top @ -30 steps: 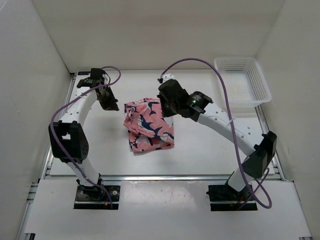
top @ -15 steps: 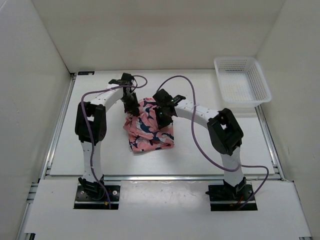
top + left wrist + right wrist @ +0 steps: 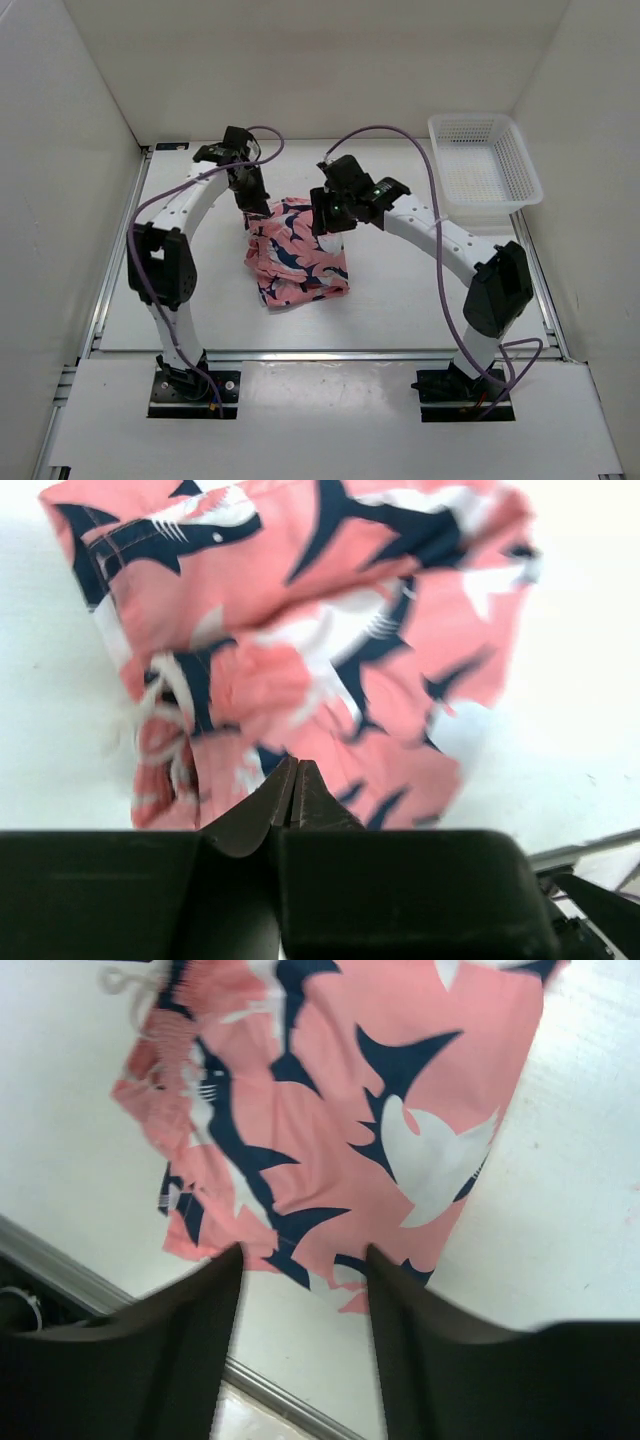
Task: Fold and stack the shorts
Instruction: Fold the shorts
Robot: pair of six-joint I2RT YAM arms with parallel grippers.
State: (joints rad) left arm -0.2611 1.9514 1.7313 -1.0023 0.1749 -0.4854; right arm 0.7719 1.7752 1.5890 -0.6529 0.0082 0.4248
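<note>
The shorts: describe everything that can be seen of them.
The shorts are soft coral-pink fabric printed all over with navy-and-white shark-like shapes, with a gathered waistband and a white cord at one side. They lie folded into a rumpled, roughly rectangular bundle on the white table, near its middle and well apart from the mesh basket. The left gripper, shut, and the right gripper, open, hang at the bundle's far edge. Neither touches the cloth.
</note>
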